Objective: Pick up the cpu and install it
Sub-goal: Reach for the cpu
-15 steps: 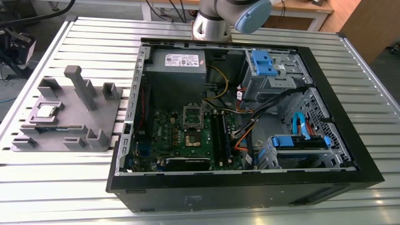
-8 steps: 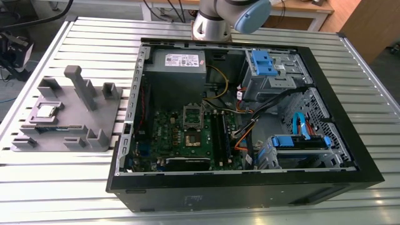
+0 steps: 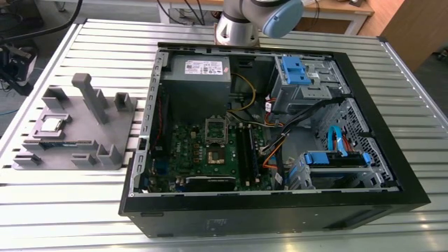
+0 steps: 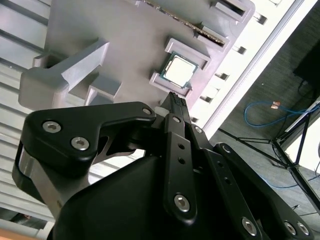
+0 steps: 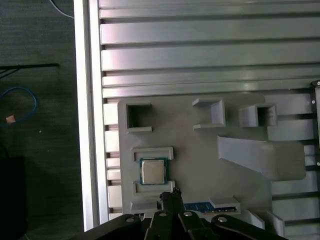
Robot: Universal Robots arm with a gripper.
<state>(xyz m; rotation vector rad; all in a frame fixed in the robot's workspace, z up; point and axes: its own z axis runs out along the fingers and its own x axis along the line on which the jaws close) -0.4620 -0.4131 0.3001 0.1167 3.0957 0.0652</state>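
Pincer (image 4: 175,98), tips clenched w/ nothing between, hangs just short of the cpu (image 4: 180,70), which sits beyond it in a grey tray (image 4: 100,30) recess, prob. to keep it square. Motherboard (image 3: 210,157) lies well off, in PC case (image 3: 280,220).

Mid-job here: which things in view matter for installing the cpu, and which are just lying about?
Job: cpu; end effector, close by it; grey tray holding it; green motherboard in the open case.
Lying about: power supply; blue drive cage.
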